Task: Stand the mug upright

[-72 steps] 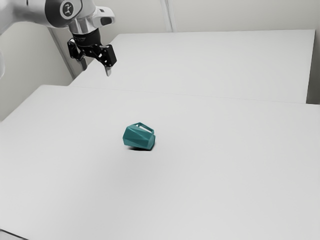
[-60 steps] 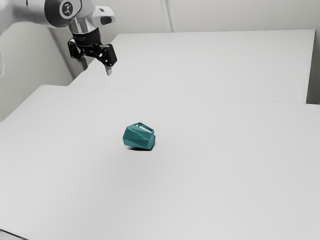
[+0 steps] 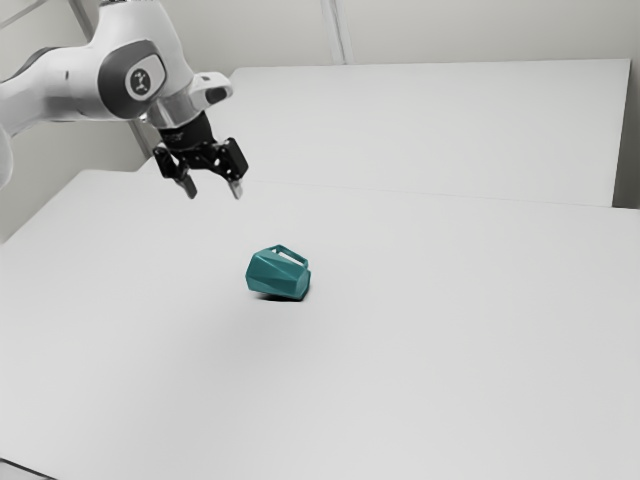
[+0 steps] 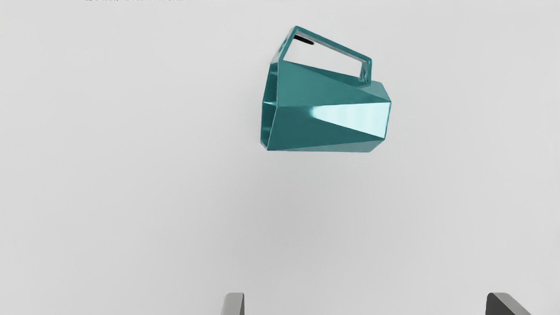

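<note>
Mug (image 3: 277, 275): lying on its side on the white table (image 3: 400, 370), apart from the raised gripper (image 3: 214, 192), lower and toward the exterior view's right. Handle (image 4: 334, 45) turned away from the fingers (image 4: 233, 305), those spread wide. Beyond the table, in the exterior view, another broad white surface (image 3: 430, 130).

The white arm (image 3: 55, 95) reaches in from the exterior view's left, rounding over at a dark-banded wrist joint (image 3: 128, 82) and sloping down. At its end the black gripper (image 3: 214, 194) hangs in the air, tips downward, its 2 pale-tipped fingers (image 4: 234, 305) parted wide.
</note>
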Tool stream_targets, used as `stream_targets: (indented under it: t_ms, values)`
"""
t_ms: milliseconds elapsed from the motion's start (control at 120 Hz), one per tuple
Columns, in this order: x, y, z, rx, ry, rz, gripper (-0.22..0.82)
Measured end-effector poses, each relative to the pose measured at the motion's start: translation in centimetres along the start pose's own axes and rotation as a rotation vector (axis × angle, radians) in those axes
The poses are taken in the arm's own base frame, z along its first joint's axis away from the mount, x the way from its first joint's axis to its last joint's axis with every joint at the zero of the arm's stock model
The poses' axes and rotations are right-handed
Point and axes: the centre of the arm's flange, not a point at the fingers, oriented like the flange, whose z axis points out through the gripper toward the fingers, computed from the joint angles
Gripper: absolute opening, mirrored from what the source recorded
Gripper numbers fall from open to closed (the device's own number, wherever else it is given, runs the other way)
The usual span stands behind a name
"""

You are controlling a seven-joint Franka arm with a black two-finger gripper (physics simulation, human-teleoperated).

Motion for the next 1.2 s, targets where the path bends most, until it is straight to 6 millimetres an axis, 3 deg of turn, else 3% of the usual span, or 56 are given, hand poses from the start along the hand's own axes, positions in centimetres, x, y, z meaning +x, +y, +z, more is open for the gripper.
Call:
stream_targets:
  t_ms: [167, 367, 483, 658, 842, 950, 1200]
  values:
    - [1.9, -2.3, 2.9, -0.067, 0.018, -0.054, 0.6]
    - [0.4, -12.2, 6.8, -0.192, 0.021, -0.23, 0.6]
    - [-0.1, -15.9, 7.9, -0.276, 0.048, -0.282, 0.6]
    - [0.4, -17.1, 10.0, -0.405, 0.061, -0.277, 0.6]
    - [0.4, -20.3, 12.0, -0.493, 0.046, -0.271, 0.6]
    - [1.4, -21.7, 12.5, -0.521, 0.033, -0.24, 0.6]
    - [4.4, -21.7, 15.0, -0.594, -0.023, -0.135, 0.6]
